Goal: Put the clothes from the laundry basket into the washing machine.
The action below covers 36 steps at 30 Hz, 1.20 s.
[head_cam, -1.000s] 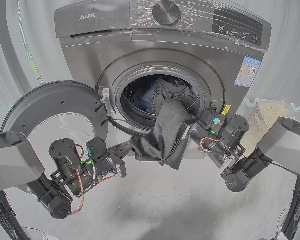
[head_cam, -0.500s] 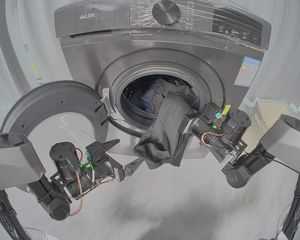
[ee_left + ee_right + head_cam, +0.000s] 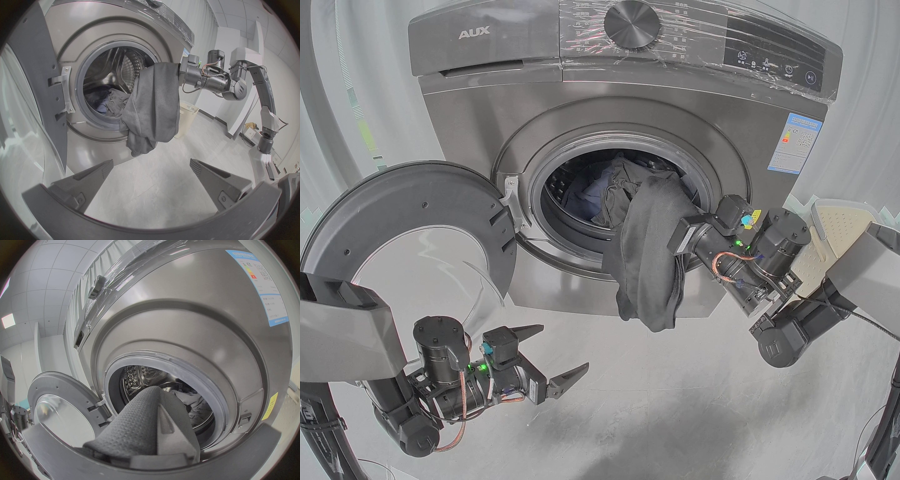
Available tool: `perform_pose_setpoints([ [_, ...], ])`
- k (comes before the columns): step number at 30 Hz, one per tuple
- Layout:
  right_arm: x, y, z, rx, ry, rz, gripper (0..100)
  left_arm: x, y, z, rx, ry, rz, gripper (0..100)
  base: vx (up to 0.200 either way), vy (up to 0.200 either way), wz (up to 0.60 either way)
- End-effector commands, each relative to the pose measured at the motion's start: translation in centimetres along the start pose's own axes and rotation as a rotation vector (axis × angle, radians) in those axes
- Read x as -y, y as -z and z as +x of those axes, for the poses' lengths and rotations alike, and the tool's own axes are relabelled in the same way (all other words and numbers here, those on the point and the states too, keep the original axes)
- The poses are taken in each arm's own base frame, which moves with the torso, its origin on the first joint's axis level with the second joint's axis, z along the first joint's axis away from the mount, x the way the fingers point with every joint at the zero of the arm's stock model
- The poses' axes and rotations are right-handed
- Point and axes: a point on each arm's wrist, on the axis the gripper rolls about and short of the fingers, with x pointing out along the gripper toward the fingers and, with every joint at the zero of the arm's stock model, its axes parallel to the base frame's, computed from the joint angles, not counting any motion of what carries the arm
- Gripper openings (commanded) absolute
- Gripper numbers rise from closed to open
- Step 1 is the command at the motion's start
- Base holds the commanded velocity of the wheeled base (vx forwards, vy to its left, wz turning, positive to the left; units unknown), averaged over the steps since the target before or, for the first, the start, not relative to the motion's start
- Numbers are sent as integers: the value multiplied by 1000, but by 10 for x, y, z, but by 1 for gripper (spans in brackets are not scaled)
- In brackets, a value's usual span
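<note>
A dark grey garment (image 3: pixel 647 256) hangs out of the washing machine's (image 3: pixel 625 106) round opening, its lower end dangling down the front panel. My right gripper (image 3: pixel 677 236) is shut on the garment's upper fold at the opening's right rim; in the right wrist view the cloth (image 3: pixel 137 427) is draped over my right gripper (image 3: pixel 147 415). My left gripper (image 3: pixel 562 347) is low above the floor, left of the garment, open and holding nothing. In the left wrist view, my left gripper (image 3: pixel 151 162) has its jaws spread wide below the garment (image 3: pixel 153 103). More clothes (image 3: pixel 594 187) lie in the drum.
The machine's door (image 3: pixel 406 206) stands swung open to the left, close above my left arm. A cream laundry basket (image 3: pixel 844 231) stands at the right behind my right arm. Bare grey floor (image 3: pixel 650 406) lies in front of the machine.
My left gripper let go of the garment's lower end and drew back down. The cloth dropped to hang straight. My right gripper rose a little toward the opening.
</note>
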Motion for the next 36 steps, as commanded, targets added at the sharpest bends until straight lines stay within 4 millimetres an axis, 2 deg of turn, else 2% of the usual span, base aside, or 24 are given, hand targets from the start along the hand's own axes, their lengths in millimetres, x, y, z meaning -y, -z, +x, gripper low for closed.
perform_pose_setpoints([
  [1,-3,2,-2,-10,-7,3,0,2,4,0,-16,11,2,100,0,0,0],
  [4,-11,8,-6,-38,-27,5,0,1,-1,3,6,5,6,100,0,0,0],
  [6,-23,14,-10,-63,-59,13,0,0,-3,5,18,6,7,100,0,0,0],
  [11,-45,23,-15,-88,-124,19,0,6,3,3,-11,34,4,100,0,0,0],
  [15,-63,37,-16,-117,-164,31,0,9,-9,10,46,42,12,100,0,0,0],
  [22,-66,44,-12,-122,-169,30,0,12,-20,19,101,54,19,100,0,0,0],
  [29,-67,44,-9,-116,-168,30,0,14,-40,40,201,65,20,100,0,0,0],
  [36,-68,42,-8,-107,-166,33,0,23,-31,54,181,99,10,100,0,0,0],
])
